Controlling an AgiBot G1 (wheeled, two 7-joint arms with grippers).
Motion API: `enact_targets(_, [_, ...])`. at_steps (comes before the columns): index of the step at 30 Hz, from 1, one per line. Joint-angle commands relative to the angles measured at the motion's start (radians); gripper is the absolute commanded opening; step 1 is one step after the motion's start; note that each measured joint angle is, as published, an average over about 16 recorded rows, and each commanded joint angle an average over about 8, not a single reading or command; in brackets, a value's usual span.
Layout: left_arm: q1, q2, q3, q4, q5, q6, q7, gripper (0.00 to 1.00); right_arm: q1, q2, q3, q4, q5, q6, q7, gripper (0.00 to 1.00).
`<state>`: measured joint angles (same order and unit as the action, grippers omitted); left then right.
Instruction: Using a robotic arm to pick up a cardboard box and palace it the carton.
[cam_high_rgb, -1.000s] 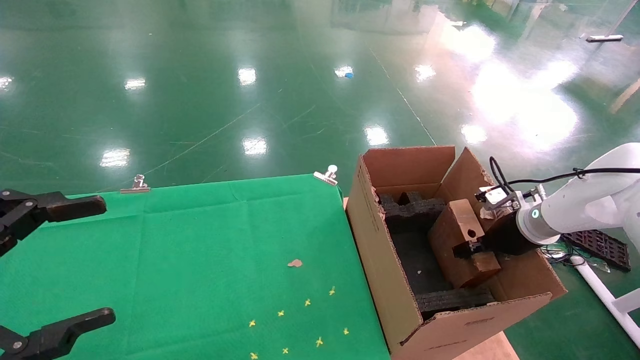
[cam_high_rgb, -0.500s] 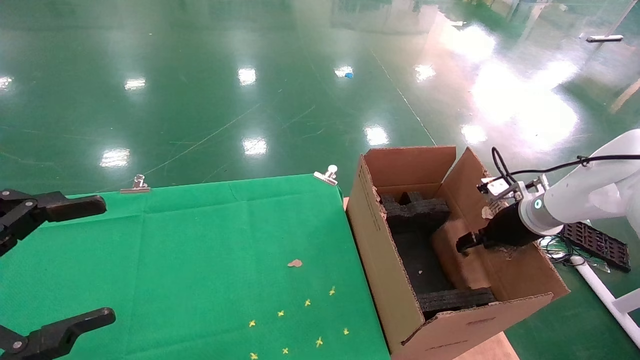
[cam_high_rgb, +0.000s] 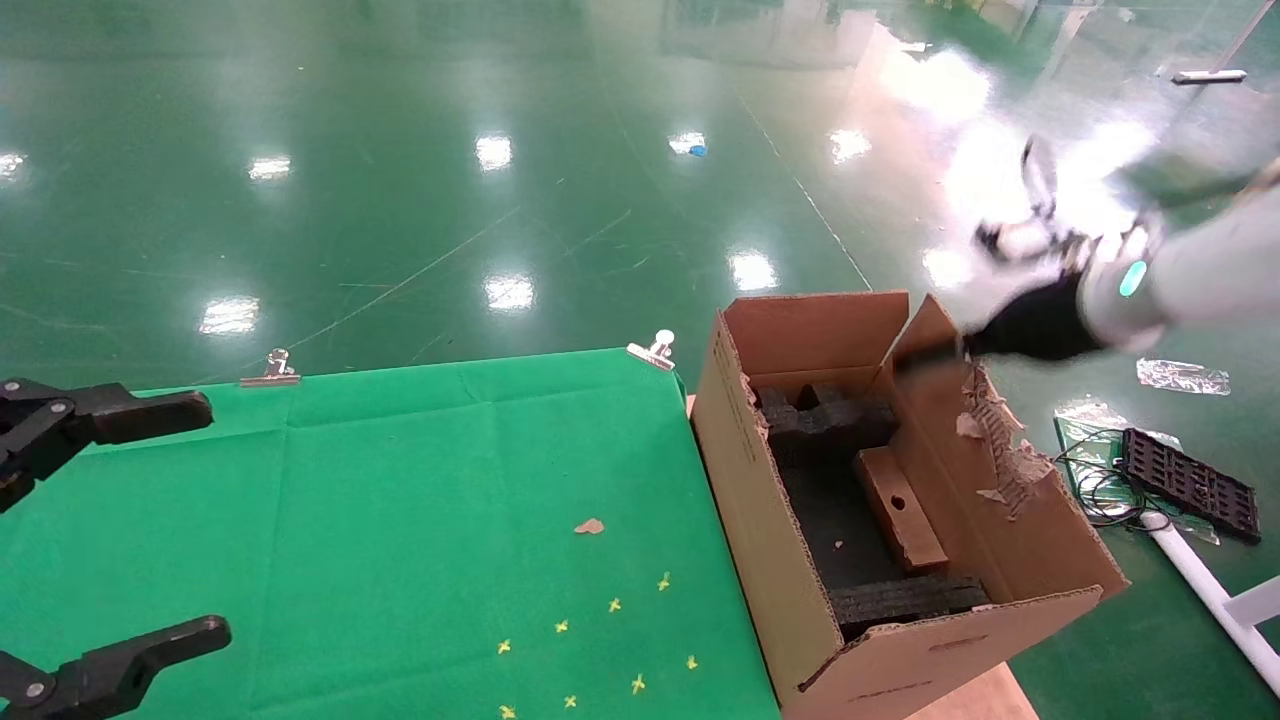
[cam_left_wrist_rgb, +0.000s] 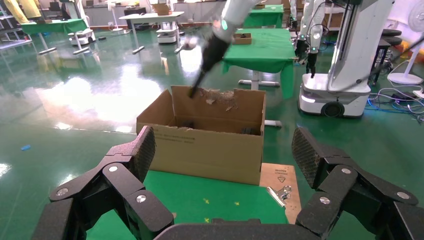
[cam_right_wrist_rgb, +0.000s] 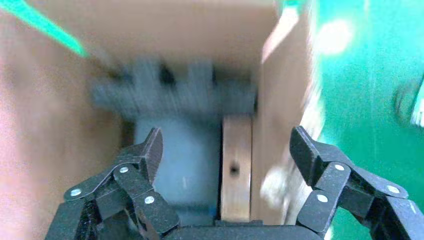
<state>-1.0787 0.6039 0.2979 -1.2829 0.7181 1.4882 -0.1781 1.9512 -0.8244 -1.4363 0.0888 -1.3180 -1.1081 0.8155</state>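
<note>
The cardboard box lies inside the carton, against its torn right wall among black foam blocks. The robotic arm hangs above the carton's far right flap, beside the green-clothed bench on a glossy green floor.

Left wrist view: the left gripper has its fingers spread, empty, facing the carton.

Right wrist view: the right gripper is released above the cardboard box.

Top of the carton is wide open, but foam blocks at its near and far ends and the cardboard box along the right wall crowd the floor.
</note>
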Motion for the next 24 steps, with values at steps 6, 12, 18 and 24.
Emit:
enact_targets(6, [0.000, 0.000, 0.000, 0.000, 0.000, 0.000, 0.000, 1.00, 0.131, 0.052, 0.030, 0.057, 0.034, -0.011, -0.082, 1.00])
enact_targets(12, [0.000, 0.000, 0.000, 0.000, 0.000, 0.000, 0.000, 1.00, 0.163, 0.083, 0.055, 0.100, 0.058, 0.000, -0.122, 1.00])
enact_targets(18, [0.000, 0.000, 0.001, 0.001, -0.001, 0.000, 0.001, 1.00, 0.114, 0.101, 0.130, 0.180, 0.097, -0.017, -0.164, 1.00])
enact_targets(24, [0.000, 0.000, 0.001, 0.001, -0.001, 0.000, 0.001, 1.00, 0.007, 0.113, 0.241, 0.290, 0.150, -0.057, -0.214, 1.00])
